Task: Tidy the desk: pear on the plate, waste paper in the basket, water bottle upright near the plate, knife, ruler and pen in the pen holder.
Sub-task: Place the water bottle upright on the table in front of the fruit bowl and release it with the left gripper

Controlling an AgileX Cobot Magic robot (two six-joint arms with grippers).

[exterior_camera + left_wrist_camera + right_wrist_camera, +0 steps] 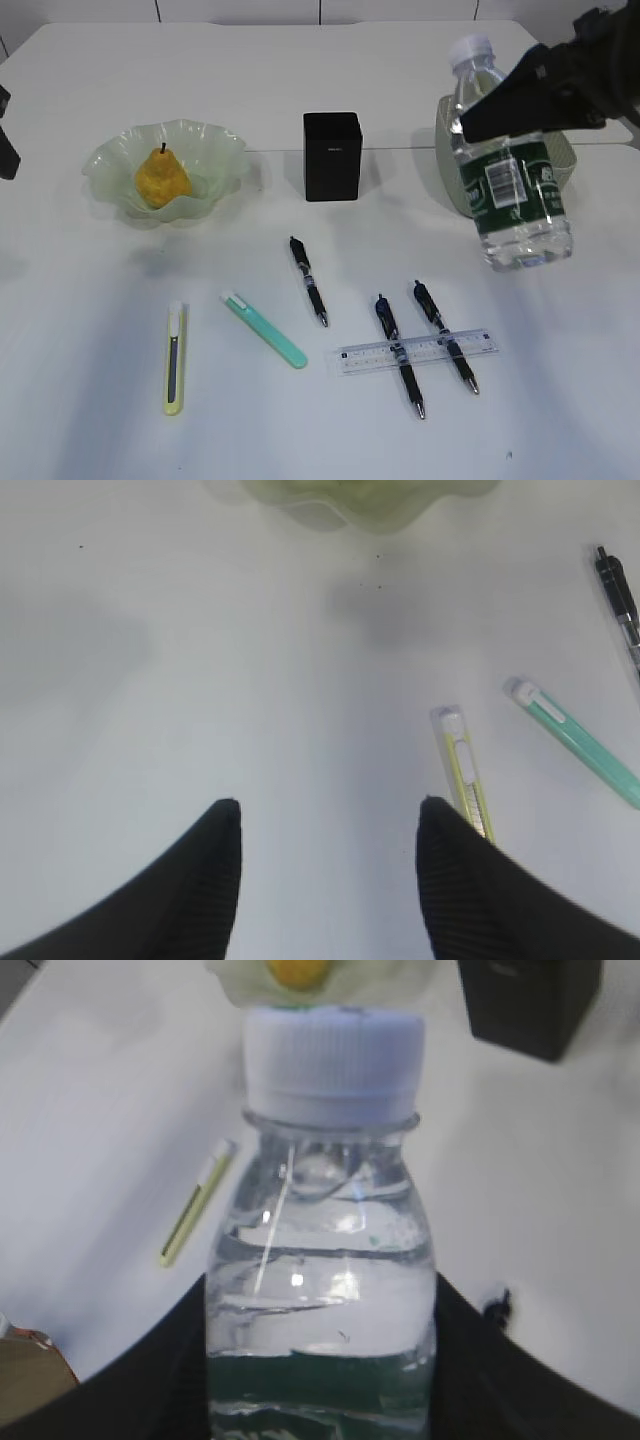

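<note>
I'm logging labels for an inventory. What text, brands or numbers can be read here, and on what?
Nothing reads clearly.
Water bottle: green label with a barcode and white characters, too blurred to read.
Black pen holder: faint small mark on its front, too small to read.
Ruler: scale markings, numbers illegible.
Pens and utility knives: no legible print.

A lab-like setup: bare white table (250,70) with staged stationery.
</note>
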